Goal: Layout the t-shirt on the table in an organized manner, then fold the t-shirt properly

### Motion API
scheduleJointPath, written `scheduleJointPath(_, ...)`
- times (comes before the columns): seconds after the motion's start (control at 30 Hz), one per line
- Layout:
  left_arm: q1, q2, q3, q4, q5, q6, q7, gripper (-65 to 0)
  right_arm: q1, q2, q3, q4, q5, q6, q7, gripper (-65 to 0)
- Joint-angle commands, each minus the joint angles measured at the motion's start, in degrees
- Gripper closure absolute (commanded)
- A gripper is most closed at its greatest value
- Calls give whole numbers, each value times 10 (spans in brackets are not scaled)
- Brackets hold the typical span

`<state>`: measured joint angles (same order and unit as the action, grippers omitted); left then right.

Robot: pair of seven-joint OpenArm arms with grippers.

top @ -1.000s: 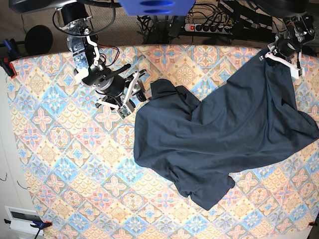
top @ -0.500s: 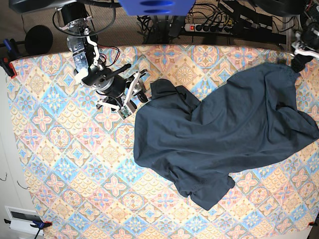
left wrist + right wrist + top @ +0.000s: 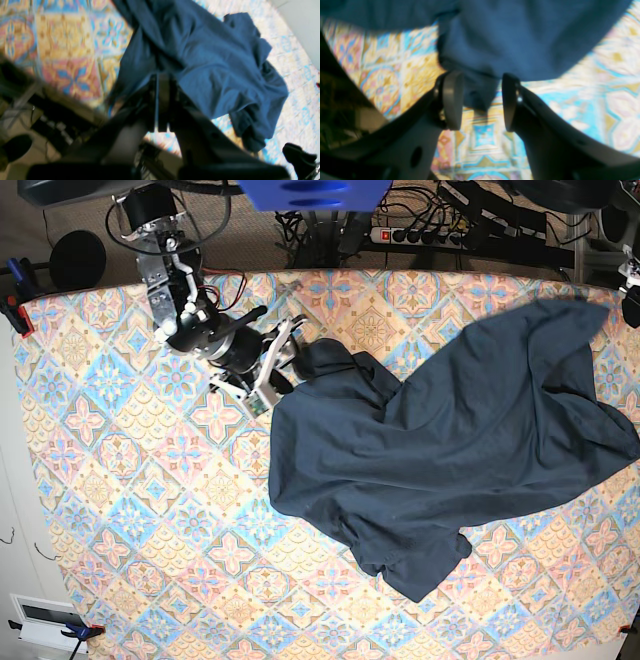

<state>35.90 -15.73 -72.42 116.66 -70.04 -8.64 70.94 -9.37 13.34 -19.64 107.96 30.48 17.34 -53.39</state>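
T-shirt [image 3: 450, 450] lies crumpled across the worktop [image 3: 130, 510], right of centre. My left gripper [image 3: 158, 100] is clenched on 1 hem edge, lifting it to spread it. My right gripper [image 3: 480, 100] is released, jaws open above the shirt.

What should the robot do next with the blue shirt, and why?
Probably ease the right hand forward and close it on the t-shirt edge. Its fingers stand open with nothing between them yet, while the left hand is shut on the far corner. The shirt lies bunched on the table, so it needs stretching out.
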Motion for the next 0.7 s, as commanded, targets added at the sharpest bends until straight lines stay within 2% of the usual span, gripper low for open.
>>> scheduleJointPath(0.0,6,-8,-17,8,-7,-1,-12,0,11,2,12,-4,24,0,9,-254)
scheduleJointPath(0.2,5,-28,-36,7,-7,-1,-12,0,30,2,28,-83,103,0,9,-251)
scheduleJointPath(0.67,5,-24,-33,7,-7,-1,-12,0,31,-6,27,-193,112,0,14,-254)
